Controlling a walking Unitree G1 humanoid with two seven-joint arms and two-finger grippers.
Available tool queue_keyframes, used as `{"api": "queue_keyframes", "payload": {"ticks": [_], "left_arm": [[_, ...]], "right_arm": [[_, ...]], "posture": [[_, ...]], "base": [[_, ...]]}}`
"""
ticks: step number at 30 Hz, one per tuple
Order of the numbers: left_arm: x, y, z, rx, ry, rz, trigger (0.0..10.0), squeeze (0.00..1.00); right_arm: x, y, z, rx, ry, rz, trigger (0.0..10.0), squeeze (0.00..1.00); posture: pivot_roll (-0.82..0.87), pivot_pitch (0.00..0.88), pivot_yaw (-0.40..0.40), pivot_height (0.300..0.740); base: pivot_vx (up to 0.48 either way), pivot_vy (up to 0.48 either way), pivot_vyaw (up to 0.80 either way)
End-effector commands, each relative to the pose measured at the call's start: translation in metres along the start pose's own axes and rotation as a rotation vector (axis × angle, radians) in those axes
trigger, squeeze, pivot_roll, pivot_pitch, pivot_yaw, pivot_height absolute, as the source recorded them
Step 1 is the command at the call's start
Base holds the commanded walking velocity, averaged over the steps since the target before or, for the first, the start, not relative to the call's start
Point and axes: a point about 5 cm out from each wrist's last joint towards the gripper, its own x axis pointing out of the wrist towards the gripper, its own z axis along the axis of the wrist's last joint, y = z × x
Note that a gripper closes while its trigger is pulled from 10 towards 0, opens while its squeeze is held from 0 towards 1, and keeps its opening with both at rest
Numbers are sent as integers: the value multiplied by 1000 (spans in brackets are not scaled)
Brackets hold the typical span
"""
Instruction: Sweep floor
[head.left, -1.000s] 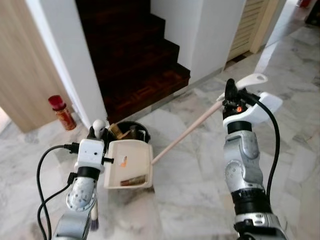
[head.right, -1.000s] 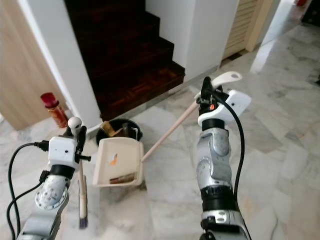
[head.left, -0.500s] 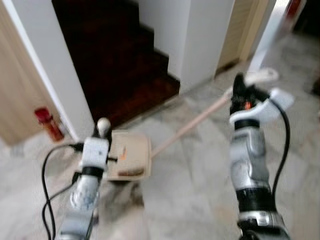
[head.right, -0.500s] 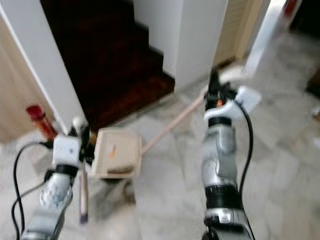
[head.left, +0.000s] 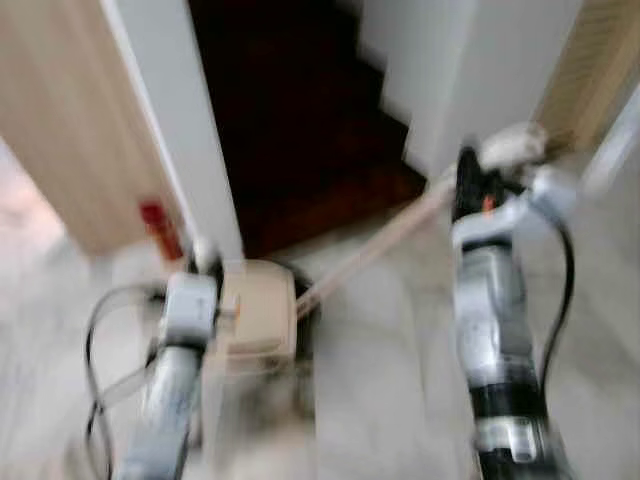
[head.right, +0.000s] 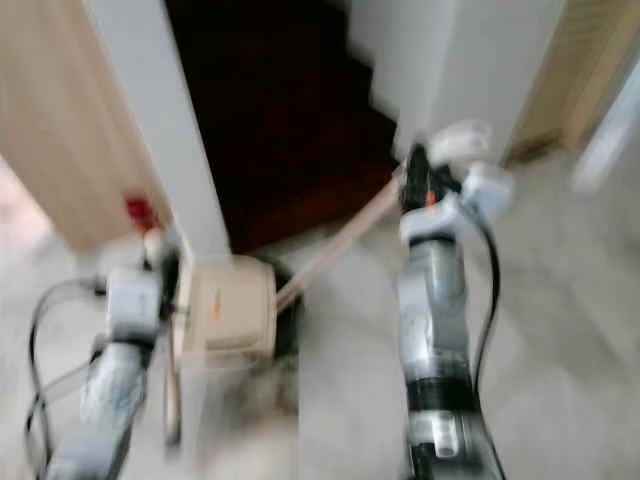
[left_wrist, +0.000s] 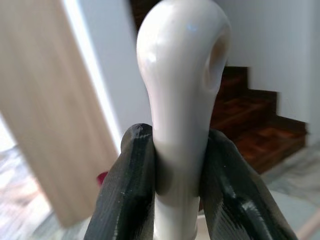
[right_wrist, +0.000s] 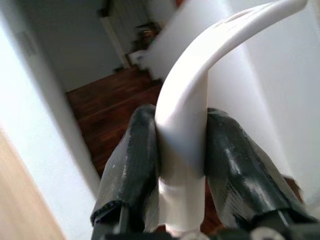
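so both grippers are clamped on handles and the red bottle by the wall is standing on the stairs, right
Not quite. The left gripper is shut on the broom handle and the right gripper on the dustpan handle, but the red bottle stands on the marble floor beside the white wall, left of the stairs, as the left eye view shows.

1. Two grippers: left gripper (left_wrist: 177, 187), right gripper (right_wrist: 181, 172).
2. One dustpan (head.left: 256, 316), lower left of centre.
3. One long dustpan handle (head.left: 375, 252), centre.
4. One brush handle (left_wrist: 181, 95).
5. One red bottle (head.left: 160, 228), left side.
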Motion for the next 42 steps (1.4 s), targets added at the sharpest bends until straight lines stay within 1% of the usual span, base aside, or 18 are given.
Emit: {"api": "queue_keyframes", "payload": {"ticks": [1,11,42], "left_arm": [[2,7,7,36,-37,12,10000,0],[2,7,6,37,-36,14,10000,0],[2,7,6,36,-37,15,10000,0]], "right_arm": [[7,14,13,16,-64,42,10000,0],[7,14,13,35,-58,38,10000,0],[9,14,16,44,-71,27,10000,0]], "posture": [[72,12,-26,740],[73,11,-27,740],[73,17,-31,740]], "base": [[292,0,413],[295,0,41],[296,0,0]]}}
